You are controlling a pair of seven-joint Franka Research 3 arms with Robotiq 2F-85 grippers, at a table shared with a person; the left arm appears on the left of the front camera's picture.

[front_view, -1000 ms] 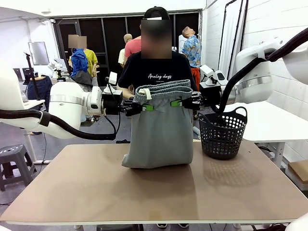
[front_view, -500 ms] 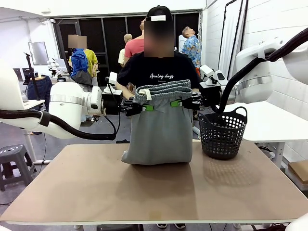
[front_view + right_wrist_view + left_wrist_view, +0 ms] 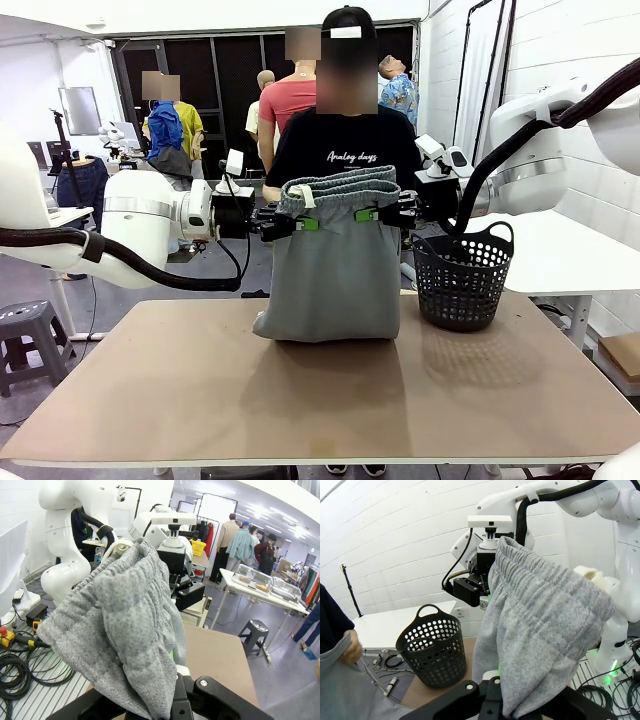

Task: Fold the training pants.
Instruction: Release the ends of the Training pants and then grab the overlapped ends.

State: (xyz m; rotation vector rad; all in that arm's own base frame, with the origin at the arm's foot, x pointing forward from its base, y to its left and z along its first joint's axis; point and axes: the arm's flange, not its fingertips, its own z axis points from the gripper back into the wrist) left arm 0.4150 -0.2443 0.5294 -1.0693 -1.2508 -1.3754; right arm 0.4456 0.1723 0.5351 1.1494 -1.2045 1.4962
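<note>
- Front view: the training pants [image 3: 335, 270] hang by the waistband, with the left tool [image 3: 303, 223] and the right tool [image 3: 366, 214] each pinching one end; the lower end rests on the table [image 3: 200, 390] at its far middle, left of the basket [image 3: 462, 285].
- Left wrist view: the pads are clamped on grey jersey; the waistband stretches to the other arm.
- Right wrist view: the same pinch; this looks like a mid-fold lift; the next move probably calls for lowering both ends evenly to lay the fold flat.

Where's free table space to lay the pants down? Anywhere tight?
Free: the whole near half of the table, from the hem of the training pants to the front edge, and the far-left strip beside them. Crowded: far right, where the black basket stands close beside the hanging pants.
</note>
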